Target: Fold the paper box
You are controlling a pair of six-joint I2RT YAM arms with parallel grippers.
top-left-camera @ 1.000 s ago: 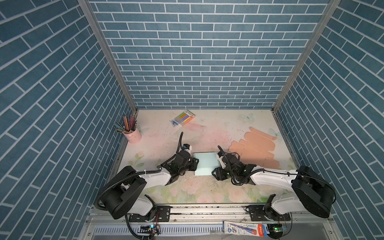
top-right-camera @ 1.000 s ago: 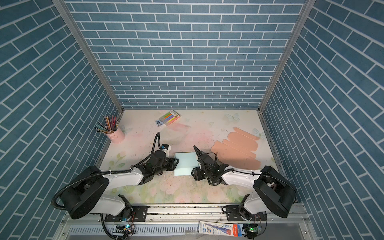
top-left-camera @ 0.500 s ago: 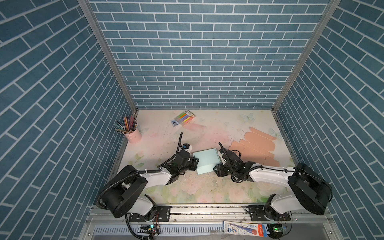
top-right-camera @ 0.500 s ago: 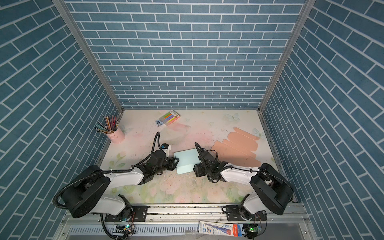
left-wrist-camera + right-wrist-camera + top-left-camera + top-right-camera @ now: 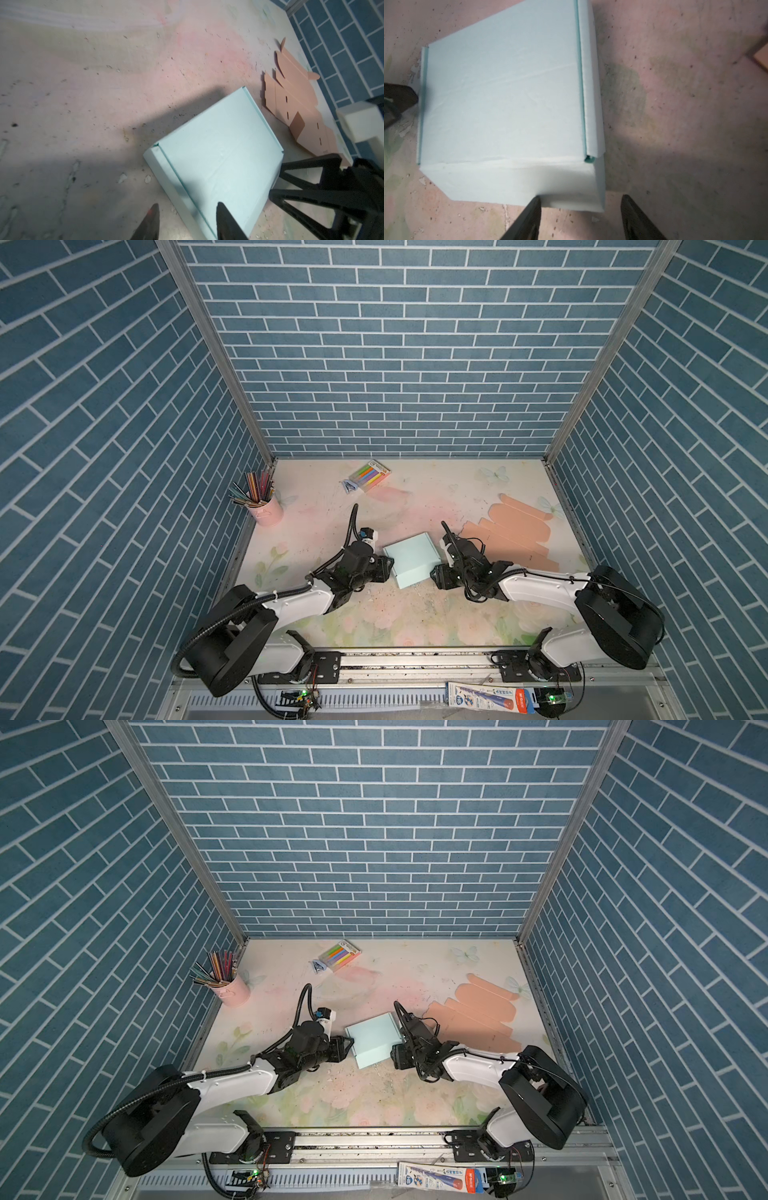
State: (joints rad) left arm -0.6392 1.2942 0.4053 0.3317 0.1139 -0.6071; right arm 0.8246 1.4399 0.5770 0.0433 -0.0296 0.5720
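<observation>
In both top views the shut blue box [image 5: 411, 559] [image 5: 373, 1039] lies on the desk [image 5: 415, 614] [image 5: 365, 1094], between the left jaws and the right jaws.

Left wrist view: the left jaws stand apart astride the box's [image 5: 218, 149] near edge, one finger [image 5: 225, 222] over its lid and the other clear of its wall, gripping nothing.

Right wrist view: the right jaws gape wide around a box [image 5: 502, 93] corner. One finger [image 5: 529, 216] touches its wall.
</observation>
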